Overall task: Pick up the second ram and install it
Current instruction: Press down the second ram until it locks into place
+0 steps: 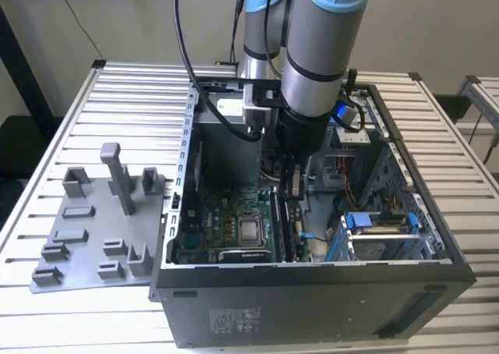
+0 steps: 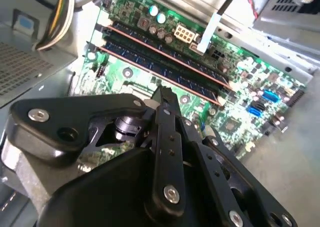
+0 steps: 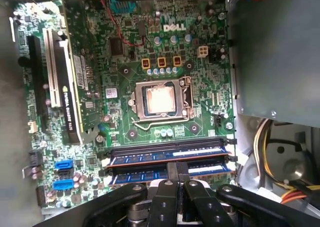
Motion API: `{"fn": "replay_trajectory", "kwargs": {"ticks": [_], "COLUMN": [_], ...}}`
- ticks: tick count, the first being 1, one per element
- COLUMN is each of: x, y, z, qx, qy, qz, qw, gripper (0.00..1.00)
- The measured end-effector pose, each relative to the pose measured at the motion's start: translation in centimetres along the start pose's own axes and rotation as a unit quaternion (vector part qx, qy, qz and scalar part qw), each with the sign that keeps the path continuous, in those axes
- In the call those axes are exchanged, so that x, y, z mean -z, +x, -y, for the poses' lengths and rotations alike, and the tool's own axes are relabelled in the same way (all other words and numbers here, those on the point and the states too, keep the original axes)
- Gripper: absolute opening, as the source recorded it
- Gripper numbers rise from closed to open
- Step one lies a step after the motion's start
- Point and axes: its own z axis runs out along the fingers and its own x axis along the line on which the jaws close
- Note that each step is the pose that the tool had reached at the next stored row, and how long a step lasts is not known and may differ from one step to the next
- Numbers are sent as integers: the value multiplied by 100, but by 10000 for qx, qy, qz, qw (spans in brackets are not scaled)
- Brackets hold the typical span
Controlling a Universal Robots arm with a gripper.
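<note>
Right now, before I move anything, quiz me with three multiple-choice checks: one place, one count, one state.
1. The pincer is: A over the grey tray; B inside the case, at the memory slots; C above the bare table.
2. Memory sticks in the slots: A none; B two; C four.
3. The processor socket is: A under a cooler; B uncovered; C hidden by cables.
Key: 1B, it sits right at the second ram in the first wrist view; 2B, two sticks lie side by side; 3B, nothing covers it.
</note>
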Motion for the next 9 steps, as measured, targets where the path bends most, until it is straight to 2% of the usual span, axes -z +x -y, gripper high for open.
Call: {"fn": "replay_trajectory", "kwargs": {"ticks": [9], "x": [8], "y": [-1], "z": [0], "qx": [0], "qy": [0], "qz": [1], "qw": [10000], "gripper": [11]}}
